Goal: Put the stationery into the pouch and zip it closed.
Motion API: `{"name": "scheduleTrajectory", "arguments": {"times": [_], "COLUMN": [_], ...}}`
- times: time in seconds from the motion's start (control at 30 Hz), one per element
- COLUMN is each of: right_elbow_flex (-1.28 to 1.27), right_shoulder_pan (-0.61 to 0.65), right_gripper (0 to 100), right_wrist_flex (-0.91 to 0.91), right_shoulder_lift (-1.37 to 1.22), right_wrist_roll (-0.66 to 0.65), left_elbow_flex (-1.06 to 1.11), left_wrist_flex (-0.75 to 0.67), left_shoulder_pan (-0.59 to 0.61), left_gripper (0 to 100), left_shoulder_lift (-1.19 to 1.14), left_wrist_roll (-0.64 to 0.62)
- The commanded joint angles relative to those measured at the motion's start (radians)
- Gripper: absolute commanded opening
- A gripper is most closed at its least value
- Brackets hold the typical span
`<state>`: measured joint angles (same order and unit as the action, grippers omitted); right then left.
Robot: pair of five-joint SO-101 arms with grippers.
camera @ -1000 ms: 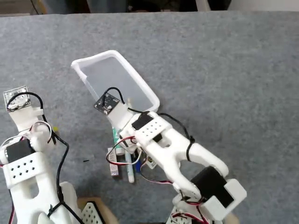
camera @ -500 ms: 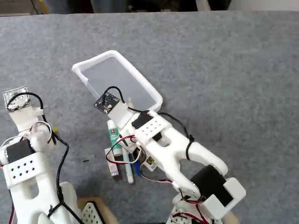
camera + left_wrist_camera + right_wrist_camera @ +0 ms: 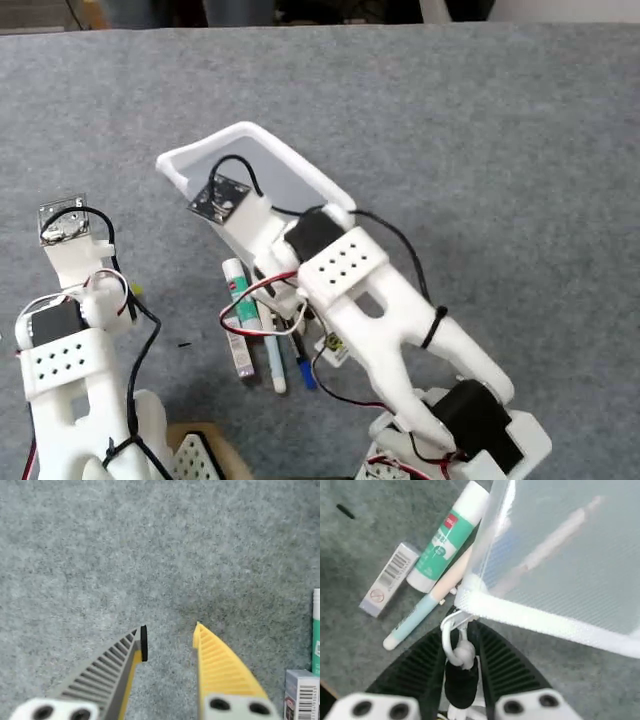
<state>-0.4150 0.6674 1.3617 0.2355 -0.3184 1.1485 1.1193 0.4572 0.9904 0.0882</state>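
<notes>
The see-through white pouch (image 3: 250, 170) sits mid-table on the grey mat (image 3: 500, 150). Its near corner is at my right claw (image 3: 465, 632). A pinkish pen shows through the pouch; the rest of the stationery lies outside it on the mat, side by side just under that corner: a glue stick (image 3: 450, 537), a small box (image 3: 390, 580), a pale blue pen (image 3: 417, 617) and, in the high view, a dark blue pen (image 3: 303, 365). The glue stick has a green and white label with a small red mark, its lettering too small to make out. The box has a barcode and a round symbol.

My right claw is pressed together on the white zip pull (image 3: 454, 640) at the pouch's corner. My left claw (image 3: 170, 640) hangs spread over bare mat, touching nothing, near the glue stick and box.
</notes>
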Motion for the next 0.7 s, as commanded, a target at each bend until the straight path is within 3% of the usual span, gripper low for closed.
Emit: {"name": "scheduleTrajectory", "arguments": {"times": [0.0, 0.27, 0.43, 0.67], "right_elbow_flex": [0.151, 0.418, 0.556, 0.903], "right_shoulder_pan": [0.012, 0.103, 0.193, 0.247], "right_gripper": [1.2, 1.2, 1.2, 1.2], "right_wrist_flex": [0.104, 0.235, 0.236, 0.37], "right_shoulder_lift": [0.042, 0.041, 0.03, -0.093], "right_wrist_roll": [-0.063, -0.144, -0.152, -0.186], "left_elbow_flex": [-0.007, -0.107, -0.199, -0.432], "left_wrist_flex": [0.009, 0.084, 0.12, 0.33], "left_shoulder_pan": [-0.01, -0.021, -0.021, -0.064], "left_gripper": [18, 18, 19, 37], "left_shoulder_lift": [-0.002, 0.0, 0.0, 0.0], "left_wrist_roll": [0.003, -0.166, -0.178, -0.258]}}
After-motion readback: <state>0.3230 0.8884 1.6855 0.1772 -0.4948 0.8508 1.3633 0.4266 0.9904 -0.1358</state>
